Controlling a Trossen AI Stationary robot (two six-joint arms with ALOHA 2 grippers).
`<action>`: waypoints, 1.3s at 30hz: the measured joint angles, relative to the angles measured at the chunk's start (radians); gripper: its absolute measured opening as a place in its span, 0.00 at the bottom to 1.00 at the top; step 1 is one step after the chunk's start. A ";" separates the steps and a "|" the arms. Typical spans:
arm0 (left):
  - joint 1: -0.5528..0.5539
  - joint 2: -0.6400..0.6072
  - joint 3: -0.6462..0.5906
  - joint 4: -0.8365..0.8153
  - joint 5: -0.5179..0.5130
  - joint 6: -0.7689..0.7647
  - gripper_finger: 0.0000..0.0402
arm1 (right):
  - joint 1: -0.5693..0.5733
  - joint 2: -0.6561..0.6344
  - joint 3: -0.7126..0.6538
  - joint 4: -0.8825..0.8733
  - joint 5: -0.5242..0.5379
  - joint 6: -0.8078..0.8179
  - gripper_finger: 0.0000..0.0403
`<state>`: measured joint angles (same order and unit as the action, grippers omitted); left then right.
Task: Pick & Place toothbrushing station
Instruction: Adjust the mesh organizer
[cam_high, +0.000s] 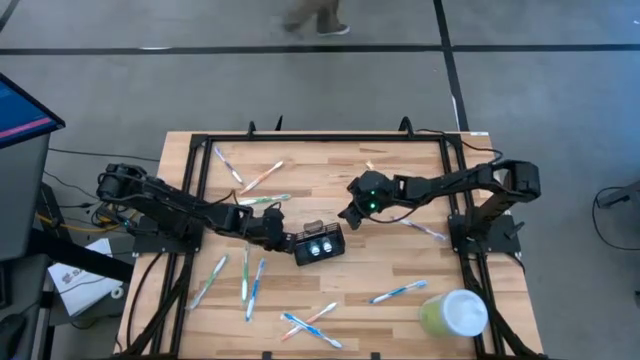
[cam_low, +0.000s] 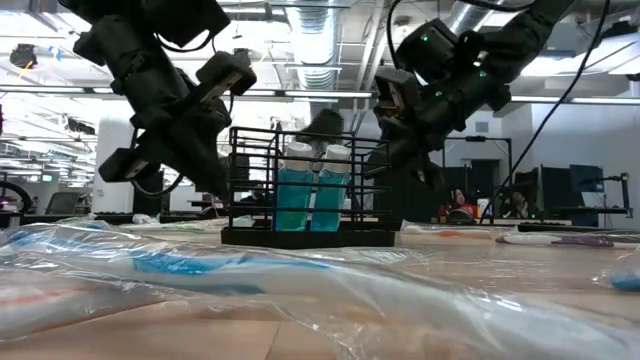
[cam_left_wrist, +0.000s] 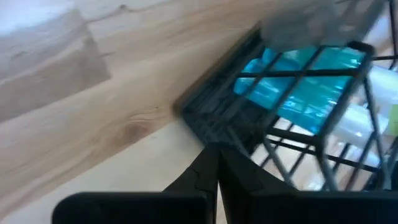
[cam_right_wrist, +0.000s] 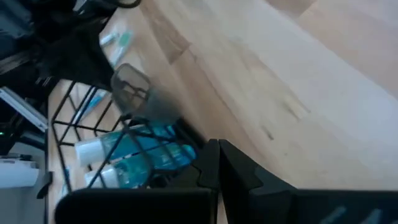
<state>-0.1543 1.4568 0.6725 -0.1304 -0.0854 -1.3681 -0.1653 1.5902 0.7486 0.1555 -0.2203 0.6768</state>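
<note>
Nearest the low camera we see wrapped toothbrushes (cam_low: 200, 268) scattered over the table (cam_high: 330, 170). At centre stands the toothbrushing station (cam_high: 318, 244) holding two blue tubes (cam_low: 311, 186) — left claw (cam_high: 281, 238) and right claw (cam_high: 350, 214) flank it, both pressed together. One green cup (cam_high: 453, 313) sits well apart.

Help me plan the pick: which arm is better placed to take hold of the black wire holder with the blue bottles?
Left, probably. The left gripper sits right beside the toothbrushing station, its shut fingers pointing at the base. The right gripper hangs farther off, also shut. Either must open first.
</note>
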 joint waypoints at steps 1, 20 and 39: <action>0.005 0.000 0.000 0.003 0.000 0.002 0.00 | 0.006 0.000 0.000 0.003 0.000 0.003 0.00; 0.072 -0.001 0.000 0.008 0.039 0.070 0.00 | 0.051 0.000 0.000 0.002 -0.058 -0.003 0.00; 0.119 -0.001 0.000 -0.004 0.029 0.115 0.00 | 0.079 -0.001 0.000 -0.001 -0.053 0.008 0.00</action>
<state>-0.0357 1.4555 0.6724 -0.1348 -0.0563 -1.2530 -0.0863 1.5890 0.7486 0.1547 -0.2730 0.6846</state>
